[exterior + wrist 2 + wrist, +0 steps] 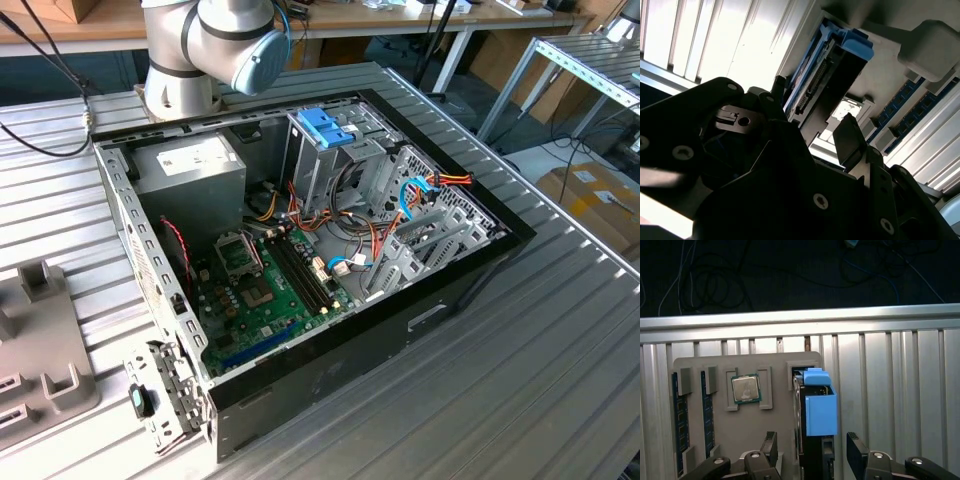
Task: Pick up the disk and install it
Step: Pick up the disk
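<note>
Open computer case (pixel 400 335) on ribbed metal table (pixel 530 400); green motherboard (pixel 262 298) inside. Grey parts tray (pixel 45 375) at exterior view's left; processor chip (pixel 745 389) seated in it.

The disk (pixel 820 412) is showing a smooth, matt light-blue plastic carrier around a darker metal body. The gripper (pixel 812 437) fingers (pixel 856 450) are looking matt black, dotted with bright metal screw heads. The fixture tray (pixel 740 435) is looking like dull grey plastic, while the processor (pixel 745 388) is gleaming with a brushed metal lid. The ribbed table (pixel 890 390) is shining as bare aluminium.
</note>
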Motion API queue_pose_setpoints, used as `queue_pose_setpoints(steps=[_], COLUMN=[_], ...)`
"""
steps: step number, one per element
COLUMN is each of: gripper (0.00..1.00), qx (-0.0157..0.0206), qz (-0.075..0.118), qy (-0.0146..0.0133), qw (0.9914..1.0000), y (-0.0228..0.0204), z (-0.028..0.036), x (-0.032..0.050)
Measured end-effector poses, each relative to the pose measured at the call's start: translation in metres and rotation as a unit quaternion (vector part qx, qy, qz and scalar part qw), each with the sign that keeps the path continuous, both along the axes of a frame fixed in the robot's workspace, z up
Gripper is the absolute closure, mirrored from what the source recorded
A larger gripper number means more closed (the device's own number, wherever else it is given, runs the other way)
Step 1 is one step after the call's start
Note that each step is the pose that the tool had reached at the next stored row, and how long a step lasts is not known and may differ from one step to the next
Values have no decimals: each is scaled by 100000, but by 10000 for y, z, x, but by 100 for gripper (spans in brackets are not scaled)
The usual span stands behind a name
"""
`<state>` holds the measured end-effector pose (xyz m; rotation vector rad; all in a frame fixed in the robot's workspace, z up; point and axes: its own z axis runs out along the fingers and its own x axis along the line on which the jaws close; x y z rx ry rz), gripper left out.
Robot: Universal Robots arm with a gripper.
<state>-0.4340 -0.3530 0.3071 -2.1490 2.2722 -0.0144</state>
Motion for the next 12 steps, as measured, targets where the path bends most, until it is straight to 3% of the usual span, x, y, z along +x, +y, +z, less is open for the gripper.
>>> queue_pose_setpoints(steps=[12], gripper=[34], qx=[-2], qz=[1], qy=[-1], qw=[100000], y=[0], z=[0], x=[5])
